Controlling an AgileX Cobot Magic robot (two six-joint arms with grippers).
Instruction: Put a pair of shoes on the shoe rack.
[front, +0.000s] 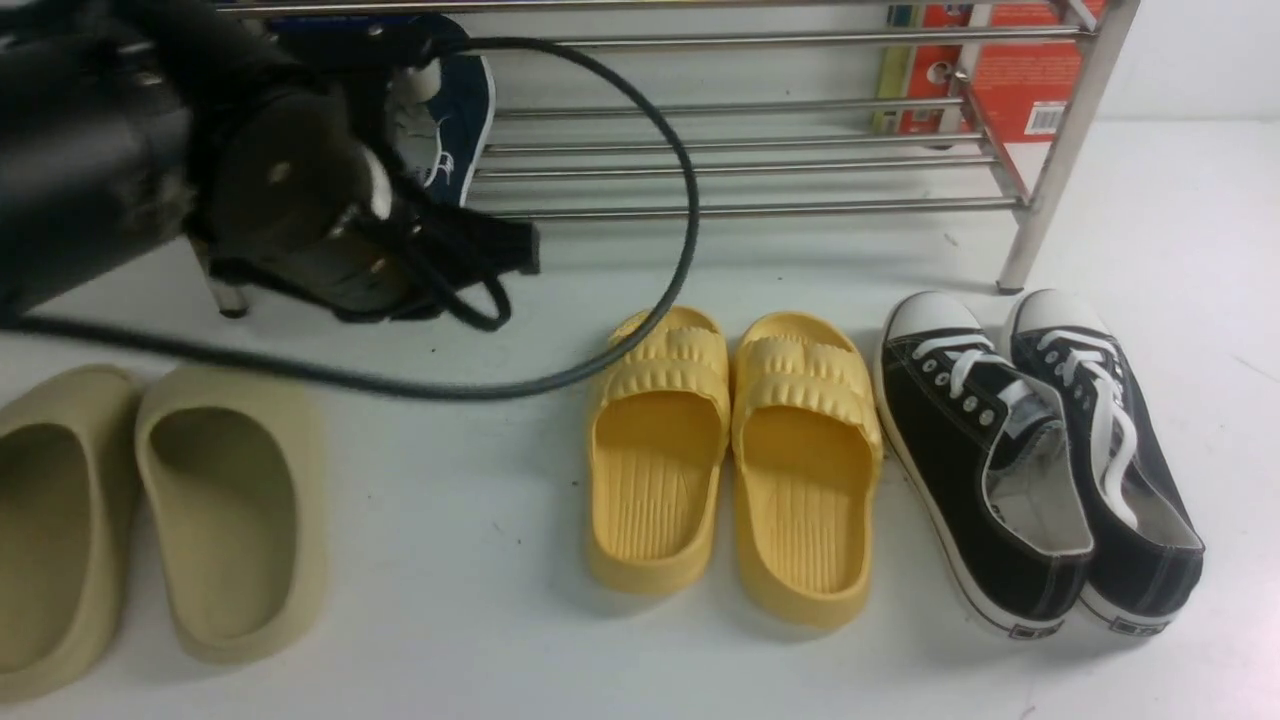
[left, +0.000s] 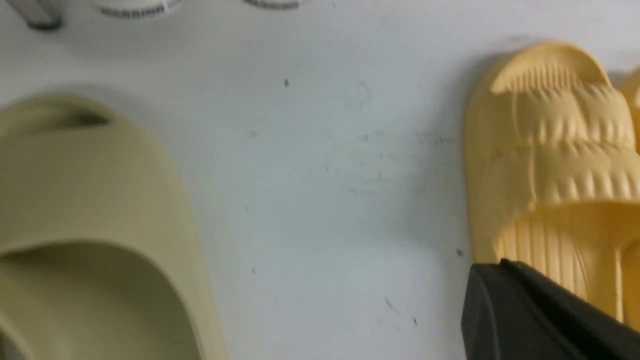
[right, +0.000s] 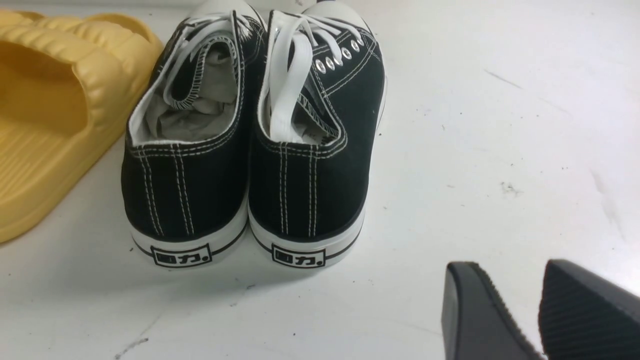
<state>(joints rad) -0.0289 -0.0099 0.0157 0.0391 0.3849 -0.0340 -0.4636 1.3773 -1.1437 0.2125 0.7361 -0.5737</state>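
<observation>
One dark navy slip-on shoe (front: 452, 120) with a white sole rests on the left end of the steel shoe rack (front: 760, 155), partly behind my left arm. The second navy shoe is hidden. Blurred white edges (left: 135, 7) show at the far rim of the left wrist view, too unclear to name. My left gripper (front: 520, 250) hangs in front of the rack's left end, shut and empty; in its wrist view (left: 502, 267) it is over bare floor. My right gripper (right: 505, 267) is slightly open and empty, behind the heels of the black sneakers.
On the white floor in front of the rack stand beige slides (front: 230, 500), yellow ribbed slides (front: 740, 450) and black lace-up sneakers (front: 1040, 450). A red box (front: 1020, 70) stands behind the rack's right end. A black cable (front: 660, 300) loops over the floor.
</observation>
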